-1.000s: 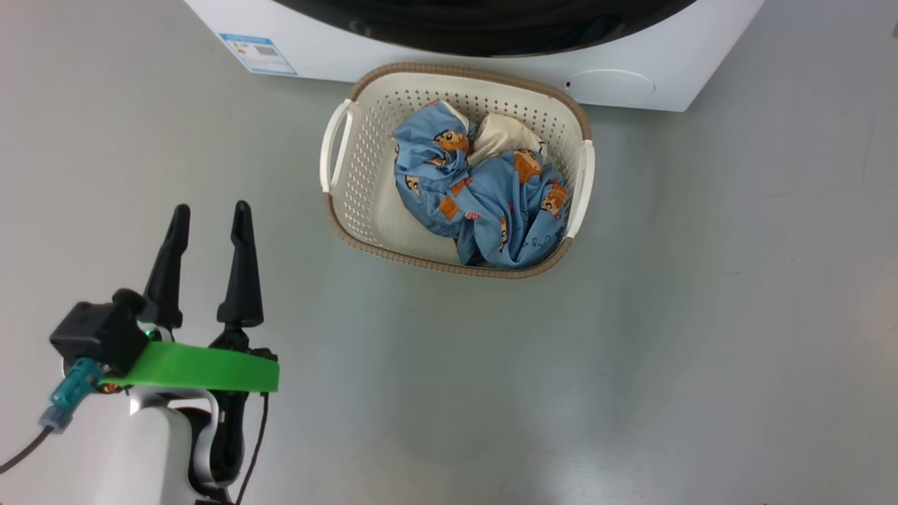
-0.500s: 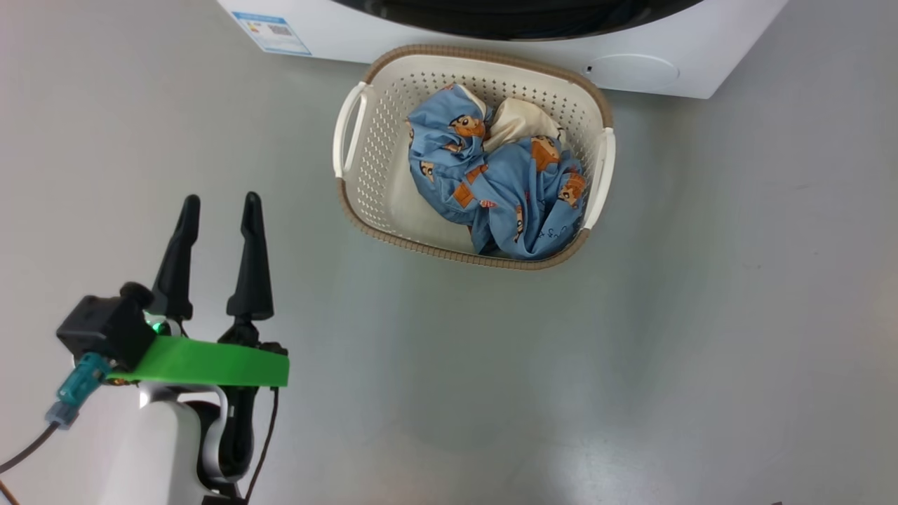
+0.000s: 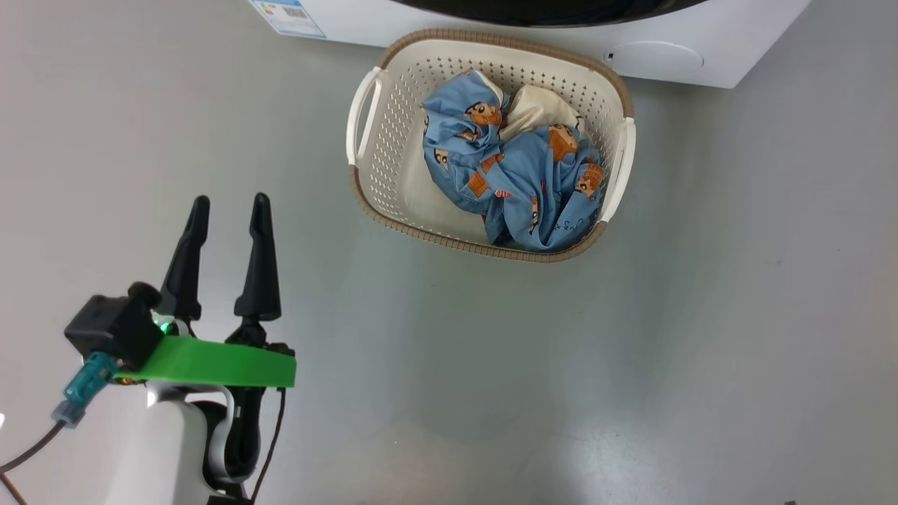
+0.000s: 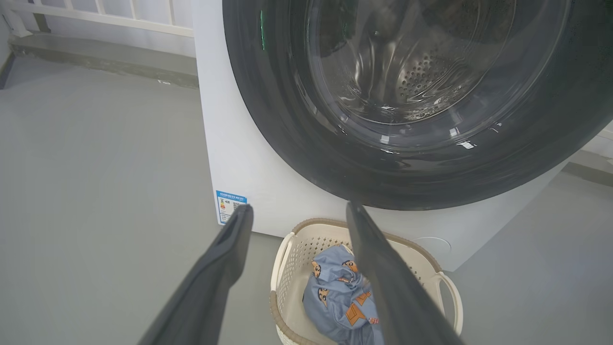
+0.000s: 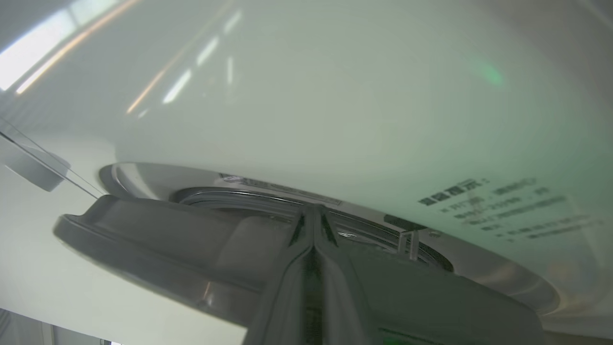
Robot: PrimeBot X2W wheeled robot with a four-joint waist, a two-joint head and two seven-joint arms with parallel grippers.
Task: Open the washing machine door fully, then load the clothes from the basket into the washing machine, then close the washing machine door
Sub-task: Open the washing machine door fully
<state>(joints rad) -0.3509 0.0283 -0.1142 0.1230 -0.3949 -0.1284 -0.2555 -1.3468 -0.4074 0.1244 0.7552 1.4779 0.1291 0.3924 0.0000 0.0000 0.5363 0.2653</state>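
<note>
The cream basket [image 3: 363, 200] stands on the floor against the washing machine [image 3: 365, 19], holding the clothes [image 3: 523, 186]: light-blue bear-print garments and a cream one [image 3: 537, 109]. My left gripper [image 3: 231, 200] hovers open and empty at the lower left, well short of the basket. In the left wrist view it [image 4: 299, 208] points at the washing machine door [image 4: 416, 163], with its black rim and glass bowl, above the basket [image 4: 292, 244]. My right gripper [image 5: 313, 211] is shut, its tips at the gap between the door's rim [image 5: 158, 239] and the white machine front [image 5: 335, 96].
Bare grey floor [image 3: 631, 365] spreads around the basket and my left arm. A blue label [image 4: 230, 206] sits low on the machine's front. A white railing and a low ledge [image 4: 96, 48] run along the wall to the left of the machine.
The whole head picture has shifted, so the basket and machine sit further up and right; that is the camera moving. Both grippers keep their state.
</note>
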